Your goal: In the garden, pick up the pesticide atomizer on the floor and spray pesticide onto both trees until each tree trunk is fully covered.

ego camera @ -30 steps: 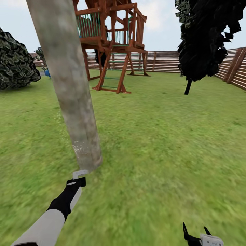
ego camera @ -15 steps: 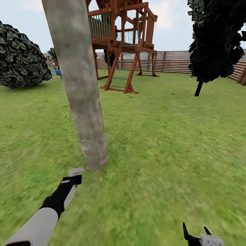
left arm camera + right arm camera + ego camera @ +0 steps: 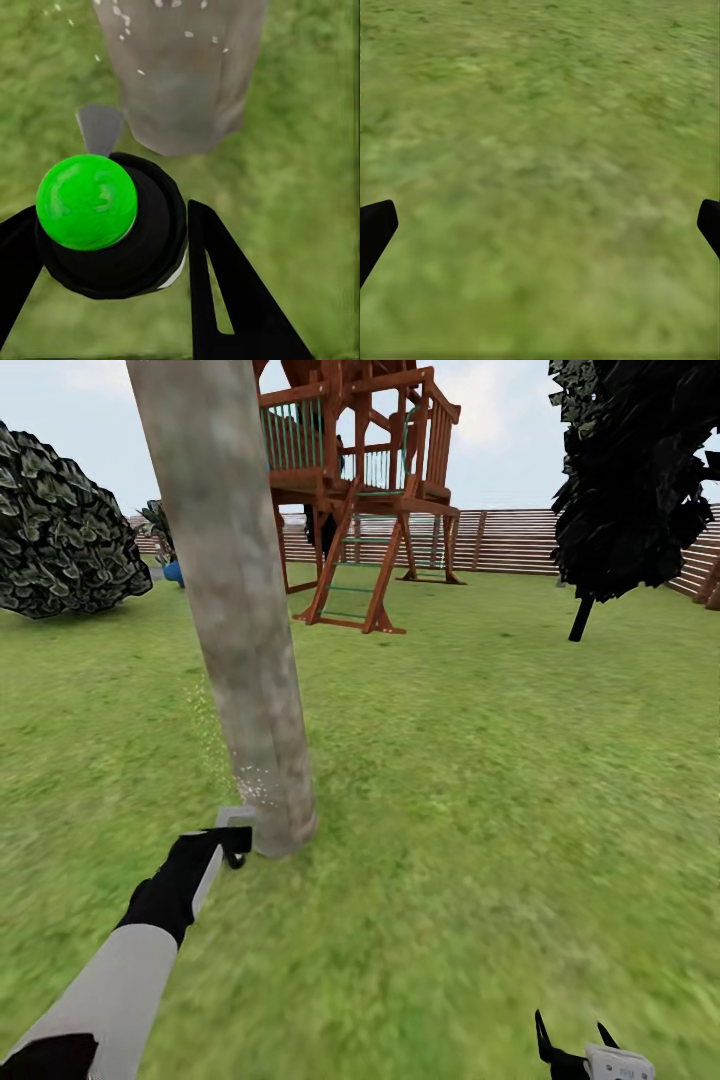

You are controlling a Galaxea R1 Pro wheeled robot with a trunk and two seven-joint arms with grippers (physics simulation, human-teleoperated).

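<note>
Grass [image 3: 480, 780] is spreading everywhere; your left end effector [image 3: 112, 247] is clenching the atomizer [image 3: 105, 225] beside the speckled trunk [image 3: 245, 660]; your right end effector [image 3: 540, 225] is hanging released.

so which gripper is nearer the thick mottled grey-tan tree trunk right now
Left. The left gripper, shut on the black atomizer with a green cap, sits beside the base of the thick grey-tan tree trunk. The right gripper hangs open over grass, well off to the right.

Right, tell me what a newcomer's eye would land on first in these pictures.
First, the thick grey-tan tree trunk rising at the head view's left, pale pesticide specks dusting its base. Next, the left gripper close to that base, shut on a black atomizer with a bright green round cap. Behind stand a red-brown wooden play tower and the slatted brown fence.
</note>
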